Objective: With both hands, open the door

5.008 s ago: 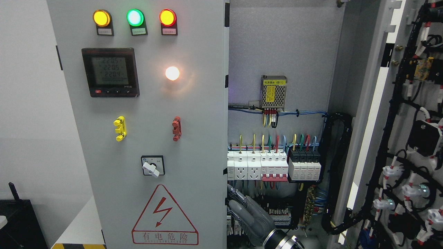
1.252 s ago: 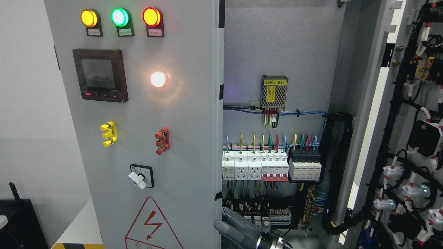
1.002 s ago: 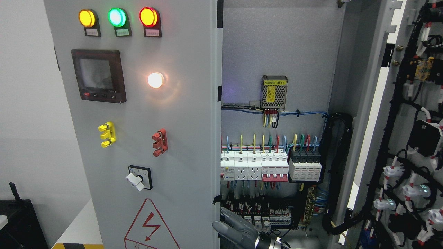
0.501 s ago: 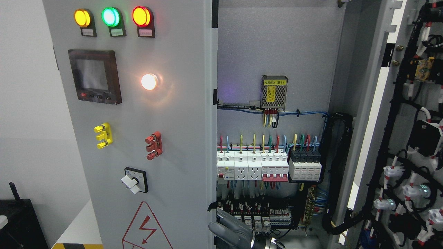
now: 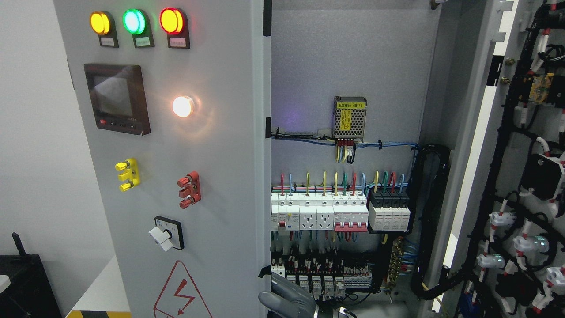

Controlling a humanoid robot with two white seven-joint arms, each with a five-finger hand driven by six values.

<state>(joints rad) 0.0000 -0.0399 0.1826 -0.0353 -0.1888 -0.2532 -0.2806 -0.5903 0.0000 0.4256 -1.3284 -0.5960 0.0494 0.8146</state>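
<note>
The grey left cabinet door (image 5: 212, 132) stands partly open, carrying three lamps, a meter and a rotary switch. Its free edge (image 5: 261, 185) runs down the middle of the head view. My right hand (image 5: 287, 298) shows at the bottom edge, its arm entering from the lower right. Its grey fingers (image 5: 289, 287) are extended and lie against the inner side of that door edge, holding nothing. The right door (image 5: 521, 176) is swung wide open at the far right, its wired back showing. My left hand is out of view.
Inside the cabinet (image 5: 353, 57) are a mesh power supply (image 5: 349, 117), a row of breakers (image 5: 326, 214) and terminal blocks (image 5: 326, 274), close to my hand. A black box (image 5: 22, 282) and a white surface (image 5: 106, 287) sit at the lower left.
The left door has swung further open, its edge moving left and uncovering more breakers. My right hand has followed it leftward and dropped lower in the frame.
</note>
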